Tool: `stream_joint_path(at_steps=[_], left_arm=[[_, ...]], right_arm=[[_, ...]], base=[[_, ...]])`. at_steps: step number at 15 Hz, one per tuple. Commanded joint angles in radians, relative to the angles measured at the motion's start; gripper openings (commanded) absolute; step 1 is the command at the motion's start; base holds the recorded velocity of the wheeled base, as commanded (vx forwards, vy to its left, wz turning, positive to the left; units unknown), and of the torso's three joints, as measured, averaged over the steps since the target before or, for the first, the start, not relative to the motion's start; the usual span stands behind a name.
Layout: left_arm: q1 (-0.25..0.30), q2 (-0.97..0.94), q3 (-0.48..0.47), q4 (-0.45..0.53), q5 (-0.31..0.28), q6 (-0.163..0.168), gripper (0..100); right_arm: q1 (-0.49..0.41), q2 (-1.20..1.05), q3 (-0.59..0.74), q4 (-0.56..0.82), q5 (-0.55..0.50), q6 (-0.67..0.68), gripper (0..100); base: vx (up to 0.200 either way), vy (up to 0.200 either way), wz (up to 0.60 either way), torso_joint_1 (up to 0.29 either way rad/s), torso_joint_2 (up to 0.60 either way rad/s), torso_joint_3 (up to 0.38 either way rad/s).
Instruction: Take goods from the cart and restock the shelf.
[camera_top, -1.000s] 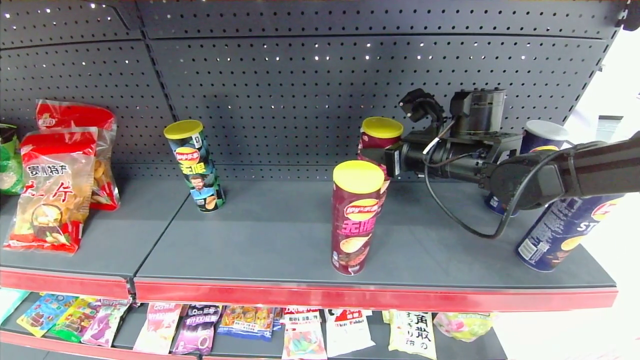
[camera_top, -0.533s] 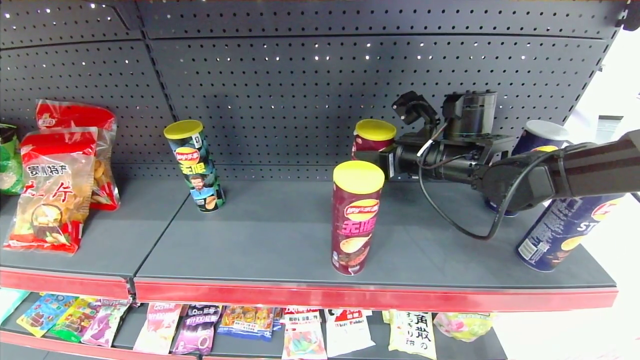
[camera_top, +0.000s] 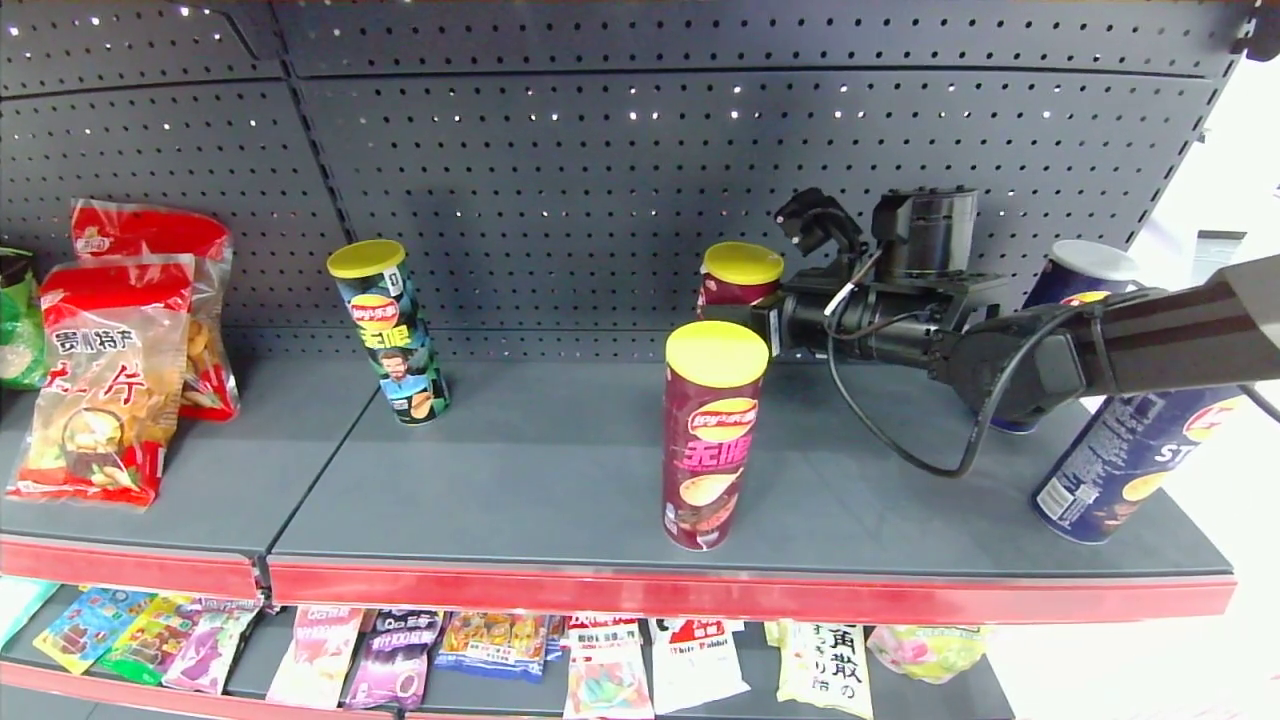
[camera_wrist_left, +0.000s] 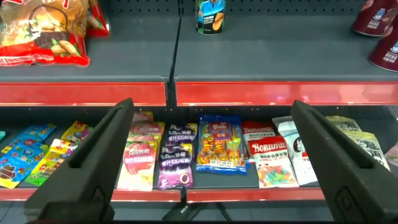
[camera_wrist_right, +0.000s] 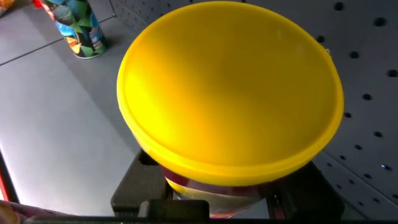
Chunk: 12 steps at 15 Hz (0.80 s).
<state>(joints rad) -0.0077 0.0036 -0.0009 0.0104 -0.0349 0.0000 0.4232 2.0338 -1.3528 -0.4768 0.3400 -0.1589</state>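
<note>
We show the upper shelf (camera_top: 560, 470), a grey deck with a red front lip, and take its middle in the head view as the dial's centre. A maroon can (camera_top: 710, 440) with a yellow lid stands at five o'clock near the lip. A dark patterned can (camera_top: 392, 335) stands at ten o'clock, red snack bags (camera_top: 100, 390) lie at nine, and two blue cans (camera_top: 1120, 460) stand between two and three. On the lower shelf (camera_top: 900, 690) we see a row of flat packets (camera_top: 500, 645).

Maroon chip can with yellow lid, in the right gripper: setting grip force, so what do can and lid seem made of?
Maroon cylindrical can: probably cardboard, printed wrap; too little shows to be sure. Yellow round lid: likely plastic, smooth, soft sheen, moulded rim.
</note>
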Motion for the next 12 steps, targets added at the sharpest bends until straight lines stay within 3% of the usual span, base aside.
stream_joint_path(at_steps=[1,12], left_arm=[[0.000,0.001,0.001,0.000,0.000,0.000,100],[0.000,0.001,-0.001,0.000,0.000,0.000,100]], right_arm=[[0.000,0.000,0.004,0.000,0.001,-0.001,0],[-0.006,0.022,-0.012,-0.003,-0.001,-0.002,0]], base=[[0.000,0.000,0.00,0.000,0.00,0.000],[0.000,0.000,0.00,0.000,0.00,0.000]])
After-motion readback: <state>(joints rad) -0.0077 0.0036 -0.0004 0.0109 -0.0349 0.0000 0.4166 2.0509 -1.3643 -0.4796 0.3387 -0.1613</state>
